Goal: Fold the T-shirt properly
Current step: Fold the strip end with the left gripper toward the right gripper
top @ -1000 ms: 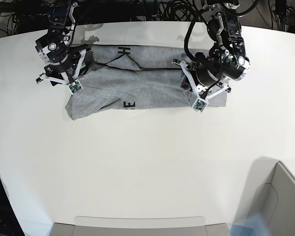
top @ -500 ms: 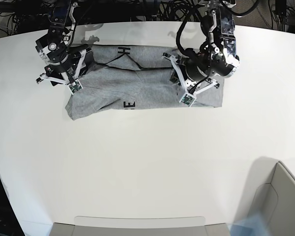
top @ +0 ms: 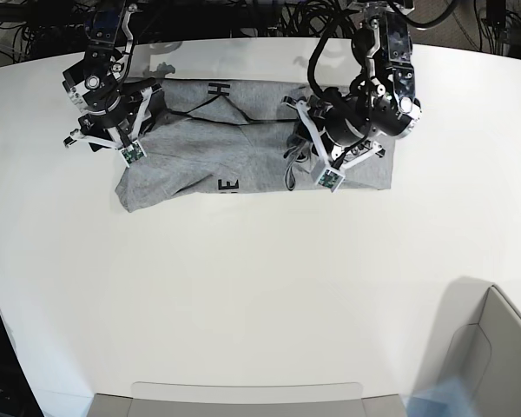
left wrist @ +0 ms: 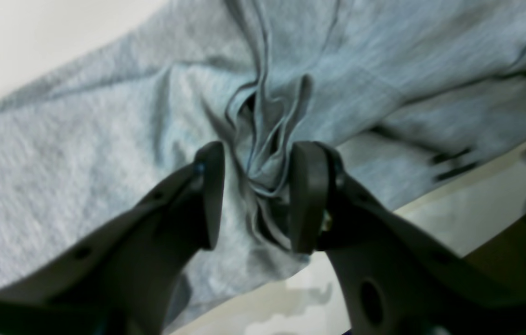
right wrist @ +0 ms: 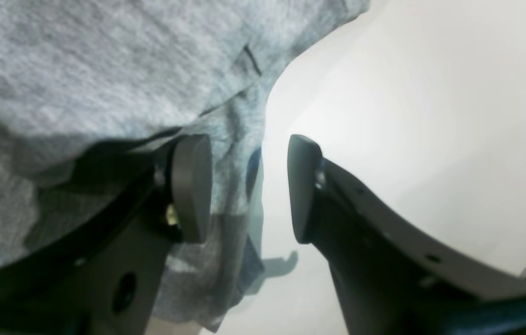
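The left end effector [left wrist: 253,195] stands spread, a bunched ridge of the T-shirt [top: 243,148] loose between its pads, so the cloth lies directly under it. The right end effector [right wrist: 249,190], also spread, straddles the T-shirt's opposite end, one pad on cloth, one over bare tabletop [top: 260,295]. The T-shirt's long axis runs between them, across the tabletop's far side; the left one sits nearer its middle, and open white surface lies on the near side of the T-shirt.

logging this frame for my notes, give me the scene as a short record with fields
garment: grey T-shirt, partly folded, rumpled, black lettering showing
surface: white table
left pincer: jaws apart, a bunched fold of the shirt between them
right pincer: jaws open at the shirt's edge, one finger over cloth, the other over bare table
bin: grey container at the table's near corner
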Available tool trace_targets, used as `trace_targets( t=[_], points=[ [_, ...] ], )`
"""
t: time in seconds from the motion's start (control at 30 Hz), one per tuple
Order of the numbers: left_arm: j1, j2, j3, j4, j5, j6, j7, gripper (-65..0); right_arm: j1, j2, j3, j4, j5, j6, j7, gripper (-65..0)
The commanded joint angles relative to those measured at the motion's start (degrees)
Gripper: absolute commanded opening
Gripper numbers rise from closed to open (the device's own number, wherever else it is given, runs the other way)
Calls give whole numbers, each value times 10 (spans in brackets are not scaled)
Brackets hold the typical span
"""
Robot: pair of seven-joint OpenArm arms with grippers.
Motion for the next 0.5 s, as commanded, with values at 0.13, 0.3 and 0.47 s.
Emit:
trace_targets(
  t=[0.13, 0.3, 0.47],
  points=[
    [-7, 7, 0, 16, -8, 0, -14, -489, 5, 2, 2, 11, 2, 5, 6, -381],
    [-4, 5, -34, 20, -8, 0, -14, -586, 8, 2, 3, 13, 1, 5, 6, -381],
    [4, 5, -75, -1, -6, 0, -15, -640, 14, 2, 3, 28, 7, 5, 8, -381]
  ],
)
